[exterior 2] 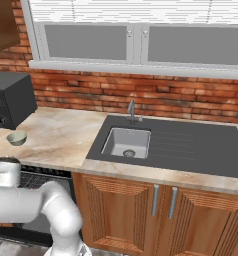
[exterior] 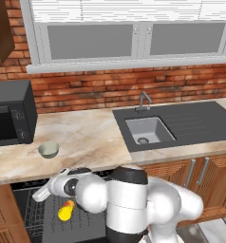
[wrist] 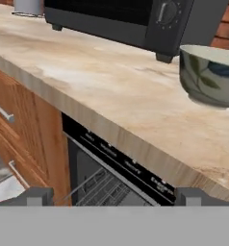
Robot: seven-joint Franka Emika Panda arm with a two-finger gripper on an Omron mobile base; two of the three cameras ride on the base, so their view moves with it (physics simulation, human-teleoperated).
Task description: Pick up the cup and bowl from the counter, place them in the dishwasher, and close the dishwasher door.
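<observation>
- The counter runs long and beige above the fingers; in the hand view its front edge crosses just above and ahead of the two finger tips, which sit below that edge.
- The dishwasher stands open directly under the fingers, its grey wire rack below them; in the hand view the dark control strip under the counter edge lies between and a little beyond the two tips, with rack wires just past them.
- The sink, dark grey and inset in the counter, lies well apart from the fingers, off to their right side as the left base view shows it; its tap stands behind it.
- The microwave, black, sits on the counter above and beyond the fingers; in the hand view it stands behind the bowl.
- The gripper hangs over the open dishwasher, below counter level; its fingers stand wide apart and hold nothing.
- The bowl, pale grey-green, sits upright on the counter near the microwave, above and just beyond the fingers; in the hand view it is up past the right tip, not touched.
- The cup, yellow, lies tilted in the rack, just below and beside the fingers, apart from them.
</observation>
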